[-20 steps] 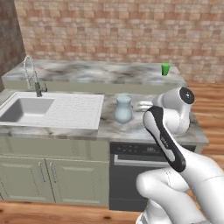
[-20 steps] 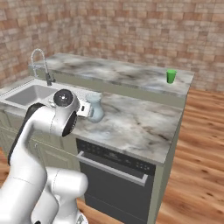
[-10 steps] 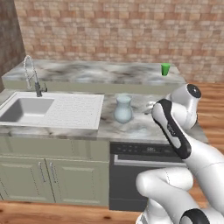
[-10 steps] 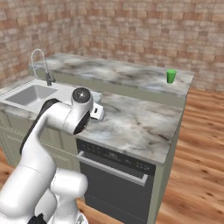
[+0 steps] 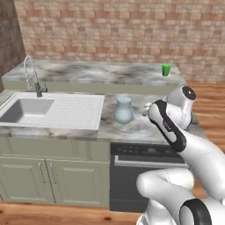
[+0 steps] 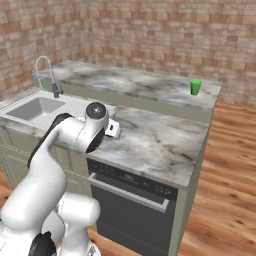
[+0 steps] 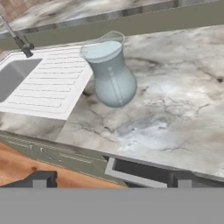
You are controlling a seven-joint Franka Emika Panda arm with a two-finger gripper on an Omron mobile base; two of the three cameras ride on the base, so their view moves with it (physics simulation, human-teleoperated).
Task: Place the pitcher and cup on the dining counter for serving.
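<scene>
Gripper: your two dark fingertips sat far apart at the bottom of the hand view, spread wide and holding nothing, above the front edge of the lower counter.
Pitcher: it stood upright on that lower counter, just beside the white drainboard, ahead of your hand.
Cup: you had it standing on the dining counter, near its right end, well apart from the pitcher.
Sink: left of the drainboard, faucet behind it.
</scene>
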